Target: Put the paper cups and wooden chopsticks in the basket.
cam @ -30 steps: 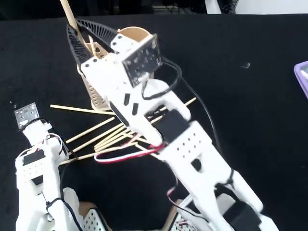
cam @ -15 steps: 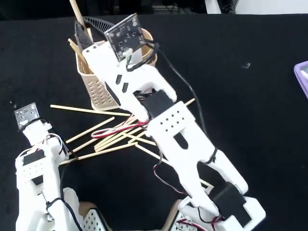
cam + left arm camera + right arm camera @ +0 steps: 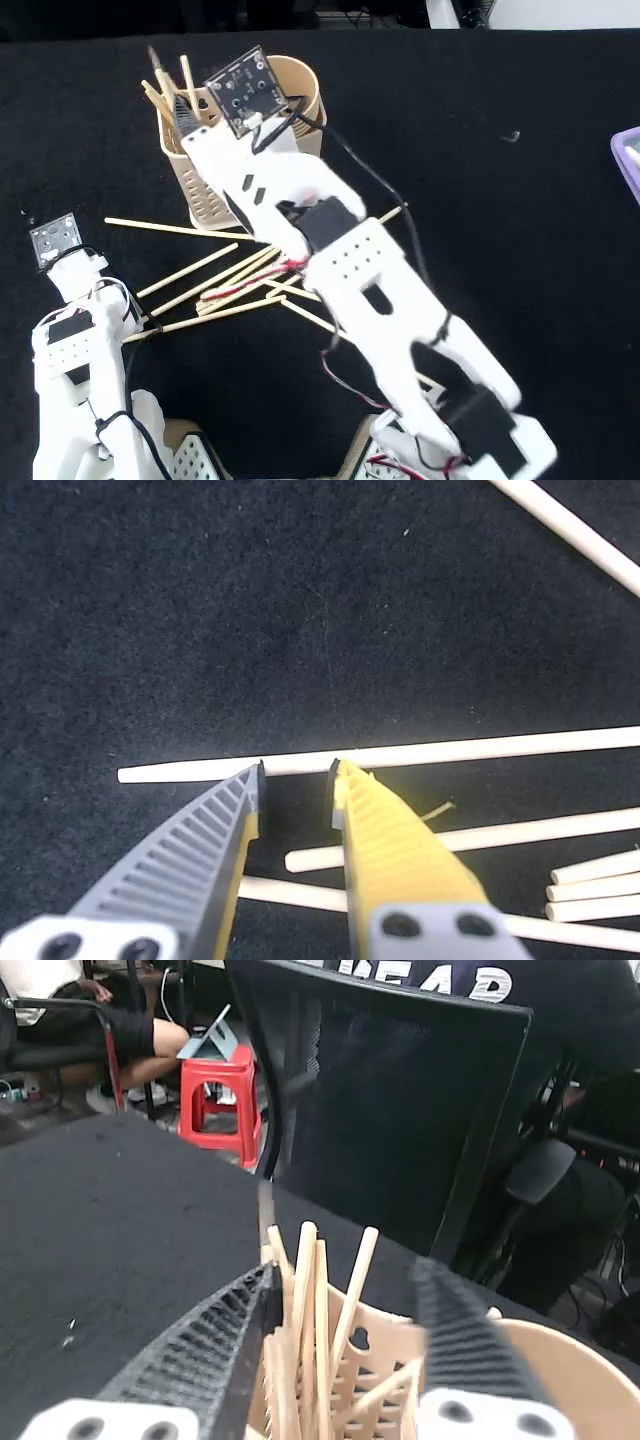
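Currently, right gripper hangs spread over the basket, which holds upright chopsticks. Left gripper, narrowly parted, sits at loose chopsticks on the table.

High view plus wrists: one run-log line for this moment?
right gripper: open over basket | sticks in it: standing | left gripper: open above a loose chopstick | other chopsticks: loose on table

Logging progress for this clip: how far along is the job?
Done: several chopsticks stand in the basket, paper cups beside them in it. In hand: nothing; right gripper above the basket, jaws open; left gripper, jaws open, at a loose chopstick. Left: the scattered chopsticks on the table.
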Controlling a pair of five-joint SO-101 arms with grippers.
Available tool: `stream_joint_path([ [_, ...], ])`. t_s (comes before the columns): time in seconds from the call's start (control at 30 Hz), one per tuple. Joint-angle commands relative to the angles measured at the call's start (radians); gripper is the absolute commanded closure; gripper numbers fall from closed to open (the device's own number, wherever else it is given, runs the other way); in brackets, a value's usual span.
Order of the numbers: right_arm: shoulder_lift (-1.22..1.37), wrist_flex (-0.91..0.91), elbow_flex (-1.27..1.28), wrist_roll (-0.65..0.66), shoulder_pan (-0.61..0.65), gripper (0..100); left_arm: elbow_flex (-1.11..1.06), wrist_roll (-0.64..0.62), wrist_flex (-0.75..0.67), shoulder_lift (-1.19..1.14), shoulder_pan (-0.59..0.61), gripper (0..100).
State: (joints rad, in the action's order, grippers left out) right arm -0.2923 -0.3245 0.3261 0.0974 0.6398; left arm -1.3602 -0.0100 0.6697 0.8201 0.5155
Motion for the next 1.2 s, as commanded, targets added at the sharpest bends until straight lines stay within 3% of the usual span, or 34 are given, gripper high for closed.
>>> stream_joint_path([
  [0.0, -0.147, -0.135, -0.044, -0.002, 0.005, 75.8, 0.016, -0.005, -0.012, 0.011, 0.004, 87],
  [0.2, -0.389, -0.528, 0.035, -0.002, 0.003, 83.0, 0.016, -0.005, -0.012, 0.011, 0.004, 87],
  [0.33, -0.507, -0.661, 0.228, 0.002, 0.005, 83.9, 0.016, -0.005, -0.012, 0.011, 0.004, 87],
  [0.53, -0.538, -0.667, 0.625, 0.203, 0.003, 83.8, 0.016, -0.005, -0.012, 0.011, 0.004, 87],
  [0.63, -0.538, -0.674, 0.774, 0.232, 0.002, 80.9, 0.016, -0.005, -0.012, 0.011, 0.004, 87],
  [0.77, -0.538, -0.677, 0.880, 0.322, 0.002, 72.3, 0.016, -0.005, -0.012, 0.011, 0.004, 87],
  [0.93, -0.538, -0.674, 0.951, 0.396, 0.000, 74.5, 0.016, -0.005, -0.012, 0.011, 0.004, 87],
  [1.03, -0.538, -0.658, 0.966, 0.480, -0.060, 75.9, 0.016, -0.005, -0.012, 0.011, 0.004, 87],
  [1.17, -0.536, -0.557, 0.989, 0.612, -0.236, 76.0, 0.016, -0.005, -0.012, 0.011, 0.004, 87],
])
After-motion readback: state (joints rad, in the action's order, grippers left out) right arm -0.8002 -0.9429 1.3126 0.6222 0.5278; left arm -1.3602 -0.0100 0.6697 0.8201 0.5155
